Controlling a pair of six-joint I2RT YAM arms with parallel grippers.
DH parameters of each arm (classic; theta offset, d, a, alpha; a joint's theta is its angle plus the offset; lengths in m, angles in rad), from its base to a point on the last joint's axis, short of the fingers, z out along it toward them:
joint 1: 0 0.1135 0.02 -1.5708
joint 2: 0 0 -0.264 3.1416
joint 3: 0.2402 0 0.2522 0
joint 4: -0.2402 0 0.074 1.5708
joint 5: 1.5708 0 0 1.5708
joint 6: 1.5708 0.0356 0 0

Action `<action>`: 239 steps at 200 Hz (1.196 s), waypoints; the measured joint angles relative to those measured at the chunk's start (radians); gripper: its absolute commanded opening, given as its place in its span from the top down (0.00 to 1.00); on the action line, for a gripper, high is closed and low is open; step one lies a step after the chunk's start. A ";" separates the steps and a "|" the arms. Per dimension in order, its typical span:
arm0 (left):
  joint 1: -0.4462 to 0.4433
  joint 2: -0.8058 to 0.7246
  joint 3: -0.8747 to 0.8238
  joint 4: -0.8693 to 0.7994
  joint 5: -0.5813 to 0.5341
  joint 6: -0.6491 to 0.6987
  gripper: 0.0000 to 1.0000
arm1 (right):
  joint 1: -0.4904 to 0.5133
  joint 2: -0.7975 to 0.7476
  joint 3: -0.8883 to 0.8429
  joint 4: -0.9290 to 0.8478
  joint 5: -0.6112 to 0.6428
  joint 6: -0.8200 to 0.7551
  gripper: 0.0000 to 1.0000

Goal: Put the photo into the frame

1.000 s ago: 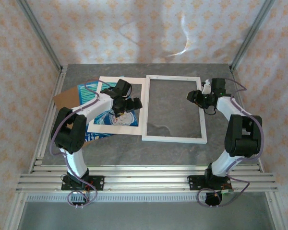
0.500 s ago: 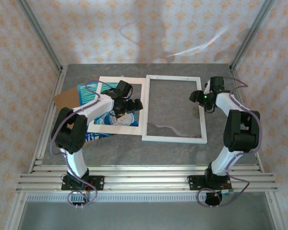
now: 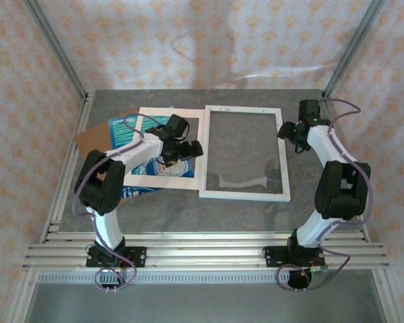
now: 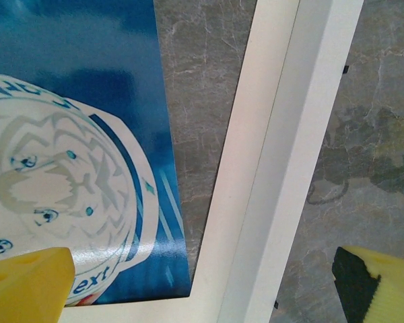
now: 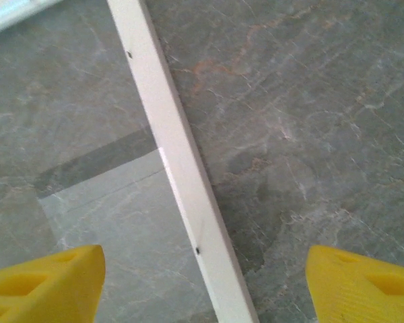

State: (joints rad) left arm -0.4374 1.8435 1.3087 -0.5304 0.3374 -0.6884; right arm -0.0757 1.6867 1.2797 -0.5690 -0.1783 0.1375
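Two yellow fingertips (image 4: 27,286) of the left gripper (image 4: 202,289) stand wide apart at the bottom corners of its wrist view. They are clamped on nothing and only the left one hovers above the photo (image 4: 67,101), whose lower right corner shows through the window of the cream mat (image 4: 252,155). Just right of the mat's border runs the left rail of the frame (image 4: 310,134). The right gripper (image 5: 202,286) is likewise spread and holds nothing. Its pads (image 5: 44,282) are well clear on either side of the frame's right rail, which crosses its wrist view on a slant. From above, the photo lies tilted in the left half of the picture, apparently beneath the mat. Blue corners poke out at the mat's upper left and lower left, and a brown backing board (image 3: 87,139) shows at the far left. The frame lies flat in the middle of the grey table (image 3: 188,215), touching or nearly touching the mat's right edge, with its opening unfilled. I judge the task barely begun, and the step in hand is placing the open grippers at the frame's left and right rails to take hold of it. Later the left arm needs a hold on a thin glossy sheet lying flat, probably at an exposed corner or after the mat is slid aside. The right arm could meanwhile steady the frame's rail.
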 measured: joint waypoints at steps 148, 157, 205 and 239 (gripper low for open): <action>-0.175 0.107 -0.010 0.128 0.089 -0.072 0.00 | -0.181 -0.053 0.007 -0.003 -0.167 0.154 0.01; -0.182 0.111 -0.004 0.129 0.085 -0.074 0.00 | -0.180 -0.068 0.004 -0.003 -0.172 0.154 0.01; -0.218 0.140 0.040 0.150 0.098 -0.101 0.00 | -0.180 -0.145 -0.058 0.004 -0.224 0.177 0.01; -0.244 0.158 0.071 0.168 0.122 -0.123 0.00 | -0.146 -0.183 -0.076 0.012 -0.259 0.206 0.03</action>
State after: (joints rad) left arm -0.6815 2.0010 1.3792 -0.3622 0.4591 -0.8116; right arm -0.2222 1.5032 1.2037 -0.5568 -0.4370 0.3435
